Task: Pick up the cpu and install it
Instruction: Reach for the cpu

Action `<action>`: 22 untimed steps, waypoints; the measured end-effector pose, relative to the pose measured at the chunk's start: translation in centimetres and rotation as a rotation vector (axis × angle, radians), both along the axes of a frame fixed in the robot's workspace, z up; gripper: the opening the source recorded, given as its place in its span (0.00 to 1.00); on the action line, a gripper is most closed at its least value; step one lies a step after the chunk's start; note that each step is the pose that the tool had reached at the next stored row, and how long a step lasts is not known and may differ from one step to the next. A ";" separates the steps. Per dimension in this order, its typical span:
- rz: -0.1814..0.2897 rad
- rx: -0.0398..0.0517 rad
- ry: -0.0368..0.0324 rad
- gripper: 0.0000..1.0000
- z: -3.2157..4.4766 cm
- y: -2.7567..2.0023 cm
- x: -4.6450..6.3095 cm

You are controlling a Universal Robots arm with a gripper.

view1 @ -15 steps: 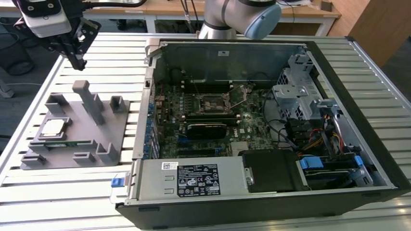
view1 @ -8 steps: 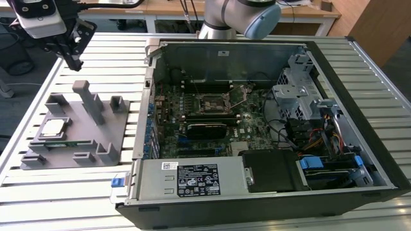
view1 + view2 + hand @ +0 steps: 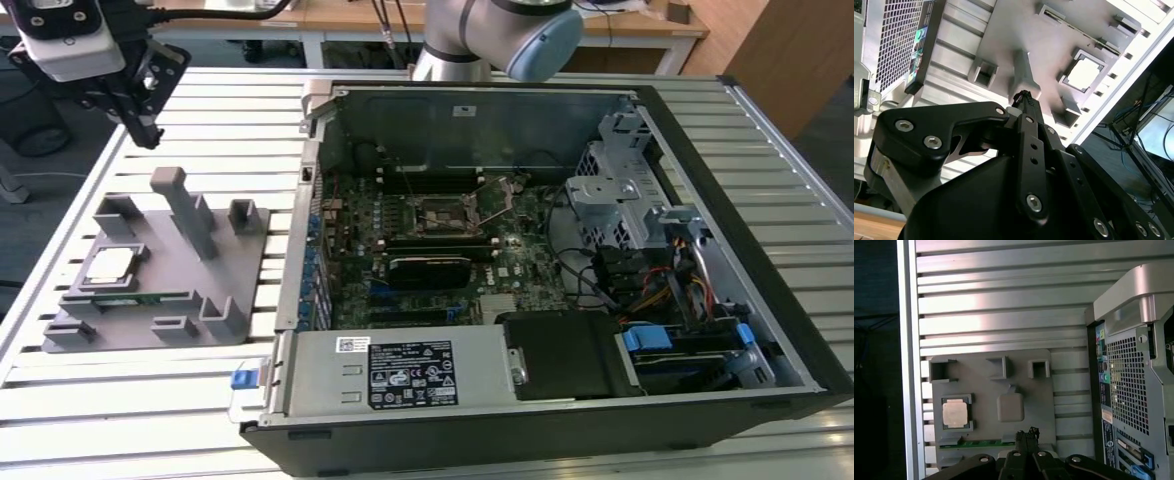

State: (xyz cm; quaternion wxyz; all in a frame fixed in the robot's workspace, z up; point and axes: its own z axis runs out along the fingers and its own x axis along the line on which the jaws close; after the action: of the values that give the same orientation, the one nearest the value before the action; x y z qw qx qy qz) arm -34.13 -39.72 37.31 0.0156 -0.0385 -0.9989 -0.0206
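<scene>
In the exterior view, the hand (image 3: 144, 135) hangs over the grey holder (image 3: 234, 265) on the desk (image 3: 134, 400). The one cpu (image 3: 110, 265) lies in its recess there. The socket (image 3: 447, 213) inside the one open computer case (image 3: 534, 430) looks bare, though it is hard to be sure.

In the second wrist view, the fingers (image 3: 1026, 107) are pressed together on nothing, apart from the cpu (image 3: 1083, 74).

The first wrist view gives one cpu (image 3: 955, 412) and one green memory stick (image 3: 979, 443). Neither pick-up nor install is done.

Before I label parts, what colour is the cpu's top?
The cpu top is silver-grey, clearest in the first wrist view.
</scene>
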 end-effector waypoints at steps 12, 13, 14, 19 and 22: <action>0.000 0.0000 0.0060 0.11 -0.22 0.02 -1.4; 0.000 0.0000 0.0068 0.11 -0.25 0.02 -1.4; 0.000 0.0000 0.0075 0.11 -0.27 0.02 -1.6; 0.000 0.0000 0.0102 0.11 -0.37 0.04 -2.1; 0.000 0.0000 0.0117 0.11 -0.42 0.04 -2.5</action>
State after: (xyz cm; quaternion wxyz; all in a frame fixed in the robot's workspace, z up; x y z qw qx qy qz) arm -36.59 -39.68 36.88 0.0214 -0.0386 -0.9988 -0.0204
